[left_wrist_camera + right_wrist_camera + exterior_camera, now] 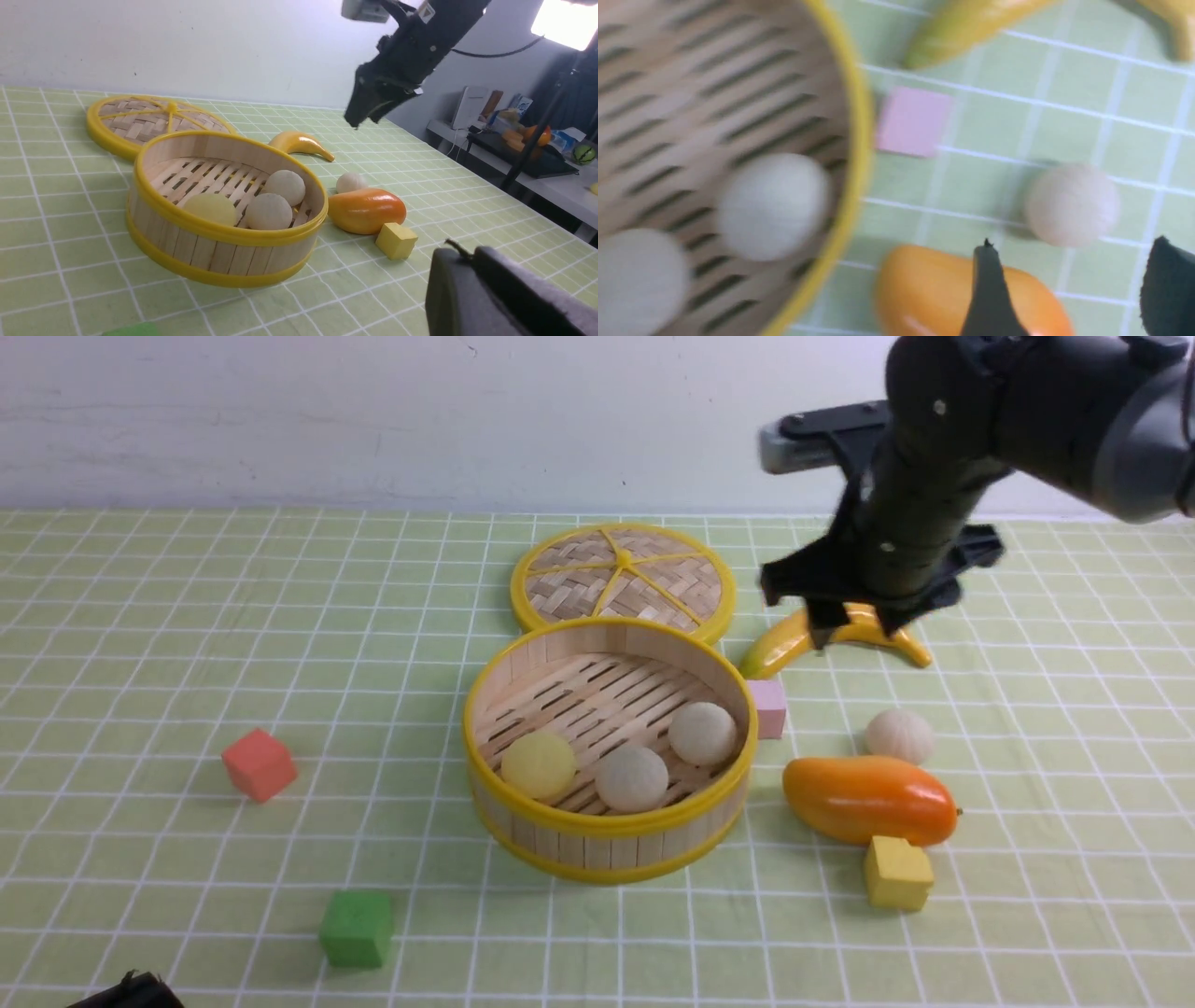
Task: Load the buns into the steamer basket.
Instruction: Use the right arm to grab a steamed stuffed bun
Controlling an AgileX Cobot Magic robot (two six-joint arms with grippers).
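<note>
The steamer basket [607,831] stands mid-table with three buns on its slatted floor: a pale yellow one [539,765] and two off-white ones [632,778] [702,733]. Another off-white bun [899,735] lies on the cloth to the right, just behind the mango; in the right wrist view this bun [1071,203] sits just beyond the fingertips. My right gripper [864,627] hangs open and empty, high above the banana, behind that loose bun. Only a sliver of my left gripper [467,254] shows at the near left edge, its fingers pressed together with nothing held.
The flat woven lid [623,581] lies behind the basket. A banana [789,639], a pink cube [768,707], an orange mango [868,800] and a yellow cube [897,873] crowd the right side. A red cube [260,763] and a green cube [357,927] lie on the left.
</note>
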